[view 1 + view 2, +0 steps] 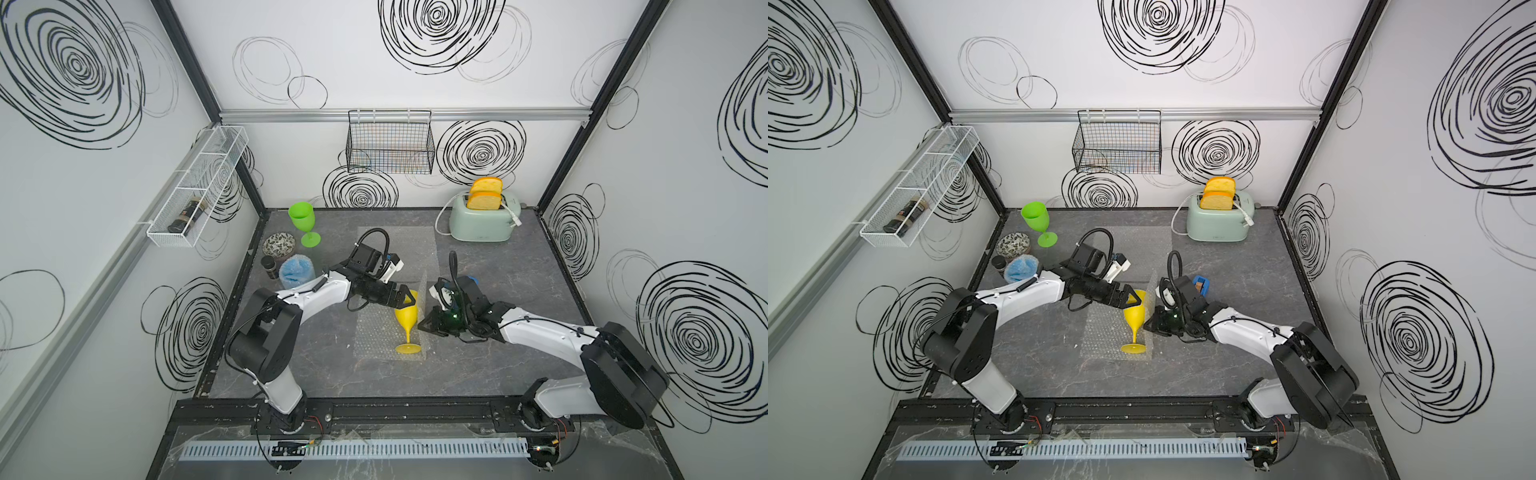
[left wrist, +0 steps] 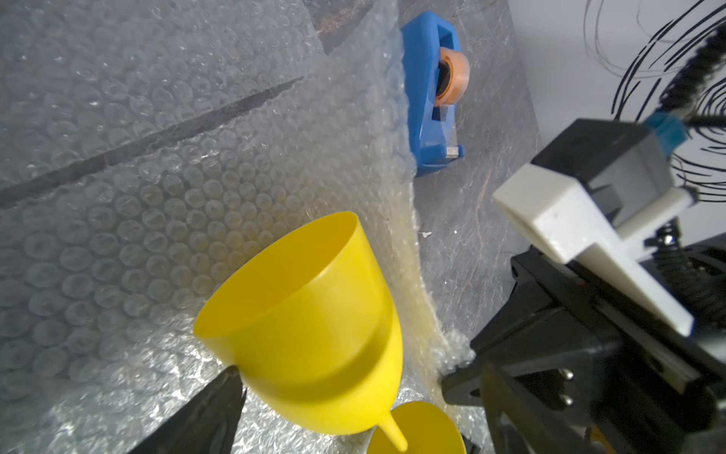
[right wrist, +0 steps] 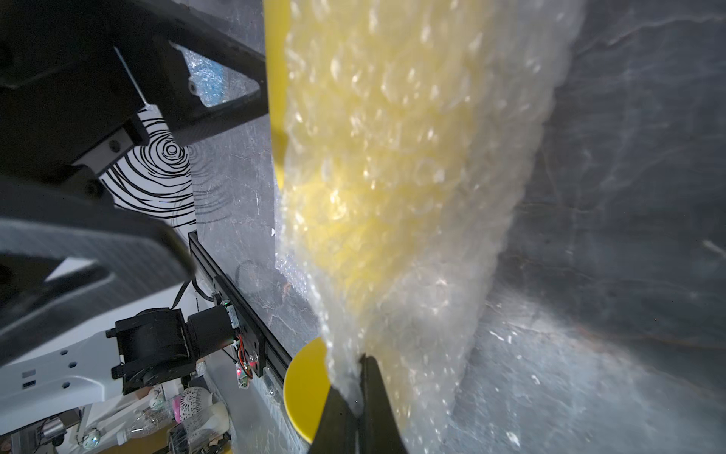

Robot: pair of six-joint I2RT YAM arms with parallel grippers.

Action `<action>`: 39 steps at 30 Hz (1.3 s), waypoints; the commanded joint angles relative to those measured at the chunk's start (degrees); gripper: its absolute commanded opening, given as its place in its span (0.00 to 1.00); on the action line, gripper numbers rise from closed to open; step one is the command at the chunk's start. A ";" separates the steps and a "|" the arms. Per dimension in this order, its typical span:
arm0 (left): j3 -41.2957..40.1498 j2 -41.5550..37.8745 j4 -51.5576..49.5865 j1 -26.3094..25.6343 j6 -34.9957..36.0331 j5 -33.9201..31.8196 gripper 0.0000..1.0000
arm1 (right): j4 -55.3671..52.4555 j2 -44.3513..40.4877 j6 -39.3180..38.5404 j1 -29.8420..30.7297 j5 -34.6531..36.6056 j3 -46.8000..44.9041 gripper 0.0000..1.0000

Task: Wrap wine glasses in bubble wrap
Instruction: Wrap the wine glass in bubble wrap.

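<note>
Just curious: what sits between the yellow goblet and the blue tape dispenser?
A lifted flap of the bubble wrap stands there, shown in the left wrist view.

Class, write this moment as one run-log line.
left gripper: open by bowl of yellow goblet | right gripper: shut on bubble wrap edge, raised against goblet | goblet: lying on the wrap

Overhead pair (near-identical); wrist views close, apparently sharing yellow goblet (image 2: 314,334).
</note>
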 commanded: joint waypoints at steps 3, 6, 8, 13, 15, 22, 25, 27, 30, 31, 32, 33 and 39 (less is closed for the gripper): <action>-0.17 1.09 3.44 -0.29 -3.08 2.13 0.97 | -1.17 2.54 -0.82 1.78 1.03 4.03 0.05; 0.64 2.61 2.66 -0.29 -3.41 0.50 0.97 | -0.59 3.38 -1.38 2.37 1.23 4.46 0.05; 1.25 3.32 1.15 -0.35 -2.77 -1.74 0.98 | -2.52 4.11 -2.00 2.38 1.95 5.73 0.05; 0.89 4.80 0.62 -0.30 -2.57 -4.48 0.95 | -1.39 4.74 -2.04 2.76 1.67 5.33 0.06; 0.67 4.74 0.88 -0.29 -2.50 -4.52 0.92 | -2.44 5.25 -2.22 2.92 1.69 6.14 0.07; -0.05 4.94 1.19 -0.40 -2.39 -4.75 0.78 | -2.65 5.19 -3.12 3.72 1.36 7.11 0.14; -0.52 5.12 1.87 -0.38 -2.85 -3.79 0.72 | -2.15 3.65 -4.10 3.78 0.94 6.80 0.26; -0.40 4.64 1.44 -0.38 -2.67 -3.75 0.67 | -5.02 2.59 -5.19 2.59 0.81 7.67 0.33; -0.84 4.12 1.62 -0.32 -2.71 -3.48 0.64 | -4.23 -0.70 -4.53 -0.25 -0.84 5.79 0.39; -0.94 4.06 1.77 -0.29 -2.85 -3.27 0.63 | -3.82 -1.60 -4.48 -1.18 -0.76 5.08 0.41; -0.94 3.97 1.70 -0.30 -2.75 -2.92 0.63 | -3.86 -2.31 -4.47 -2.32 -0.76 4.69 0.44; -0.95 3.74 1.69 -0.21 -2.67 -2.72 0.62 | -4.32 -2.63 -4.15 -3.69 -0.76 4.56 0.47; -0.99 4.04 1.58 -0.12 -2.35 -2.09 0.57 | 0.25 -1.12 -1.43 -9.53 -2.15 3.00 0.65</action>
